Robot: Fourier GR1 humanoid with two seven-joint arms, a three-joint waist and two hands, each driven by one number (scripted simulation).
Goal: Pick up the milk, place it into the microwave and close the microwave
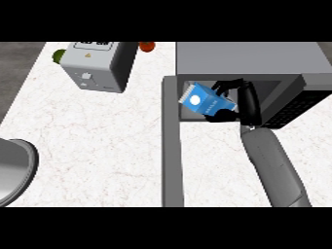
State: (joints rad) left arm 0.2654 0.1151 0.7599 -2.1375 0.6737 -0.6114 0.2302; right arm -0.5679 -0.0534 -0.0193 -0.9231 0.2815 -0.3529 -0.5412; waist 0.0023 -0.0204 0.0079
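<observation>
The right hand (239,99) hides part of the milk (204,101) it holds. A red thing (147,46) and a green thing (56,56), far left of the hand, peek from behind a grey box (96,65).

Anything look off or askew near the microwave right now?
Only the milk carton: it is tilted in the right hand at the microwave opening, not standing upright. The door is swung fully open. No spill or damage shows.

White marbled counter (89,146) with faint veining; dark grey floor (10,68) at far left and far right. Even, soft light.
</observation>
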